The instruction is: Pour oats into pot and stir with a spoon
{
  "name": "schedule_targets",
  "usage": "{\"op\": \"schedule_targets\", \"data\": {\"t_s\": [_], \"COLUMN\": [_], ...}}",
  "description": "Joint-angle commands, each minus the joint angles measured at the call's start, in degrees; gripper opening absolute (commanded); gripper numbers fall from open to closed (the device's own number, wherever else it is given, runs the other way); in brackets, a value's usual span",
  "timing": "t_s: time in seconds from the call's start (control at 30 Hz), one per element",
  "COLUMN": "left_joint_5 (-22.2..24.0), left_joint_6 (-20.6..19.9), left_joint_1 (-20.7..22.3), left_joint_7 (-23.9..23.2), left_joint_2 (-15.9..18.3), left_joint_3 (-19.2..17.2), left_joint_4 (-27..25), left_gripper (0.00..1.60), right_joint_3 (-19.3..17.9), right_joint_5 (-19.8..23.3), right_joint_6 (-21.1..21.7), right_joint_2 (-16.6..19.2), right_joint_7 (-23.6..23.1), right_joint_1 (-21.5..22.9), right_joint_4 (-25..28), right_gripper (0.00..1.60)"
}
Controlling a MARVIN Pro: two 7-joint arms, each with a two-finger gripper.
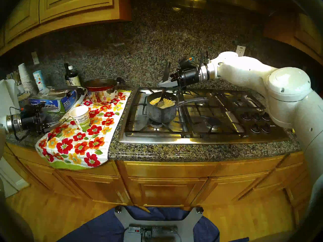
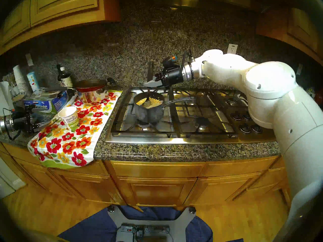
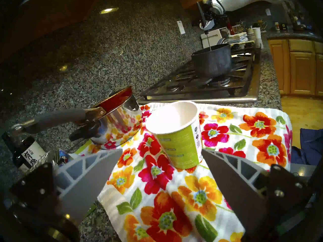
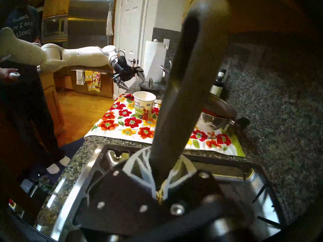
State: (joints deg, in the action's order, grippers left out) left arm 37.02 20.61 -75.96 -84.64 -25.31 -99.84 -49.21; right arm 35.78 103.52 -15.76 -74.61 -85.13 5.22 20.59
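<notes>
L pincer (image 1: 52, 125) open, idle; R pincer (image 1: 166, 83) clamped, arm outstretched.

The pot (image 1: 161, 109) is matt, mottled dark metal on a glossy steel hob (image 1: 201, 138), the desk (image 1: 174, 151) polished speckled granite, the towel (image 1: 76, 145) soft floral cloth, the cup (image 1: 81, 117) smooth printed paper.

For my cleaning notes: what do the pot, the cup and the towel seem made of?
Pot: probably coated metal, mottled dark grey, matte, with a shiny steel handle.
Cup: paper, white inside, printed outside.
Towel: woven cloth, floral print, draping over the edge.
</notes>
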Motion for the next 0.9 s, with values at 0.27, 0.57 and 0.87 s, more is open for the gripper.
{"op": "schedule_targets", "data": {"t_s": [0.27,0.57,0.87], "left_joint_5": [1.25,1.34,1.36], "left_joint_6": [0.02,0.04,0.05], "left_joint_1": [1.36,1.50,1.50], "left_joint_7": [-0.36,-0.36,-0.36], "left_joint_2": [1.26,1.26,1.27], "left_joint_3": [-0.95,-0.89,-0.86], "left_joint_4": [-0.41,-0.29,-0.28], "left_gripper": [1.60,1.60,1.60], "right_joint_3": [-0.48,-1.37,-1.74], "right_joint_5": [0.51,0.49,0.49], "right_joint_6": [-0.26,-1.97,-2.64], "right_joint_2": [1.12,3.76,5.98], "right_joint_7": [0.13,0.13,0.13], "right_joint_1": [-0.53,0.37,1.11], "right_joint_4": [-7.56,1.19,6.81], "right_gripper": [0.00,0.00,0.00]}}
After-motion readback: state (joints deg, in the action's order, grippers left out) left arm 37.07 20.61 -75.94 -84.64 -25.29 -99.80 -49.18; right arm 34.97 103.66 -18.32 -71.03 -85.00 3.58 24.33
